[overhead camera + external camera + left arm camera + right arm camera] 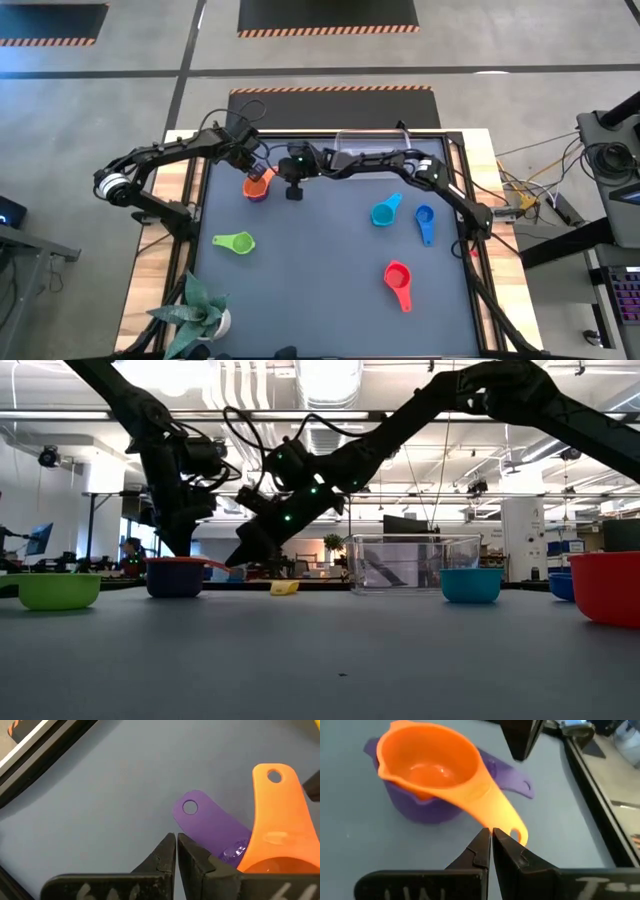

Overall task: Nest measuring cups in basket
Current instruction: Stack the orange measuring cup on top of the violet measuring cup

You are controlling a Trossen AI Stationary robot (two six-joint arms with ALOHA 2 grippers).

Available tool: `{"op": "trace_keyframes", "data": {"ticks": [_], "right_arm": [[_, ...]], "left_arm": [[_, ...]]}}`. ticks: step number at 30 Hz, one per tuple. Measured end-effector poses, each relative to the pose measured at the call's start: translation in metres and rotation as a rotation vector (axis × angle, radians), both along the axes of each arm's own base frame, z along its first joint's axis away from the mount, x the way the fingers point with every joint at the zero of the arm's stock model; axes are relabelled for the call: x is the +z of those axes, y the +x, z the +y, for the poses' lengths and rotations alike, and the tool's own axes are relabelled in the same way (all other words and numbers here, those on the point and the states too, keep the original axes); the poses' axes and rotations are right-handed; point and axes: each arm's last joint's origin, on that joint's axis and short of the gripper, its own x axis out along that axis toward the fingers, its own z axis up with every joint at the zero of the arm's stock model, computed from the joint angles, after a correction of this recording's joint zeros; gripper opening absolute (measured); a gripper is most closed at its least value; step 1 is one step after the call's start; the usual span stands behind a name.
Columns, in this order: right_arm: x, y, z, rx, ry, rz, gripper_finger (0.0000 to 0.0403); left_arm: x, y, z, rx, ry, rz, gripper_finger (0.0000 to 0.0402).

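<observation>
An orange measuring cup (427,767) sits nested inside a purple cup (417,807) on the table's far left part; both show as one stack in the high view (257,187). My right gripper (491,837) is shut, its tips at the free end of the orange handle (512,827). My left gripper (176,845) is shut and hovers just beside the purple handle (200,817), on the stack's far side (256,170). The clear basket (415,563) stands at the far edge. Green (235,243), cyan (385,211), blue (424,220) and red (398,280) cups lie apart on the table. My right gripper's shut fingertips come slanting down from the table's right at the free end of the orange cup's handle (515,831). Whether they touch it I cannot tell. My left gripper touches nothing that shows.
A small yellow cup (284,588) lies far back between the stack and the basket. A potted plant (195,310) stands at the near left corner. The right arm reaches across above the basket (370,150). Bare table lies in the middle and near part (320,260).
</observation>
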Motion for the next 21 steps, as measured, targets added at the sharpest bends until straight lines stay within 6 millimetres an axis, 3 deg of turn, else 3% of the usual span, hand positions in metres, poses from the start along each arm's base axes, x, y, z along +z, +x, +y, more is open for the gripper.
{"op": "trace_keyframes", "data": {"ticks": [11, 21], "right_arm": [[0.006, -0.007, 0.008, -0.006, 0.167, 0.079, 0.0009], [0.069, -0.028, 0.038, 0.077, 0.118, 0.098, 0.0009]], "left_arm": [[0.005, 0.002, -0.003, -0.001, 0.010, -0.018, 0.0000], [0.052, 0.032, -0.023, -0.129, 0.127, -0.156, 0.0000]]}}
